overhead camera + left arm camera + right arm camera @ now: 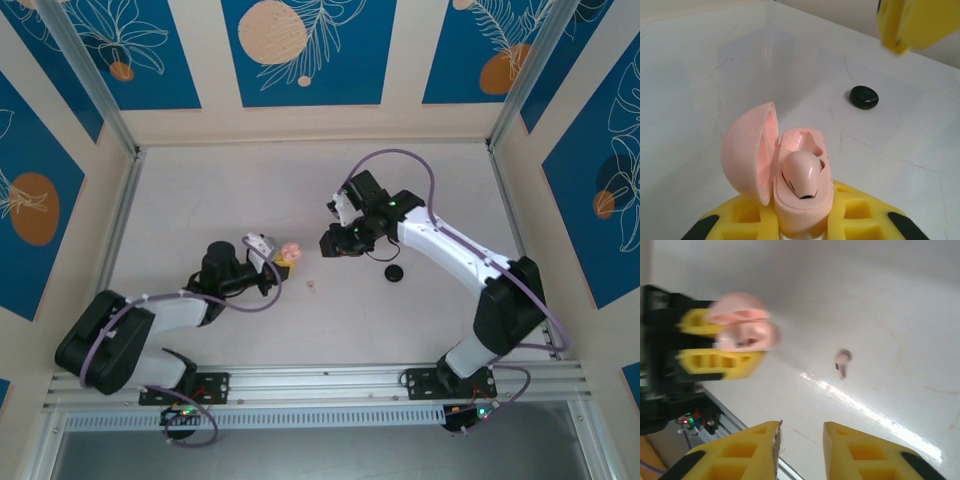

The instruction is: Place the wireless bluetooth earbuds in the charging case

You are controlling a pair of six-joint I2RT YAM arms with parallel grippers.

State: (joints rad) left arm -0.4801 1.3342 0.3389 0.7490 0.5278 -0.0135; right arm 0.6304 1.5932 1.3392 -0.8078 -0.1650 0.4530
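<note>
Left wrist: left gripper (801, 227) clamps open pink case (747, 155) holding 1 earbud (801, 172).

Blurred view over a white table (880, 300). At the bottom, the right gripper (801, 429) shows 2 yellow fingers (747, 450) standing apart, nothing between them. At left, the left gripper (759, 338) clamps an open pink charging case (740, 315). 1 pink earbud (842, 360) lies alone mid-table.

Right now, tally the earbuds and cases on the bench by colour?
Pink charging case: 1, open
Pink earbuds: 2, one seated in it, one loose
Black case: 1, closed
Total: 4
</note>
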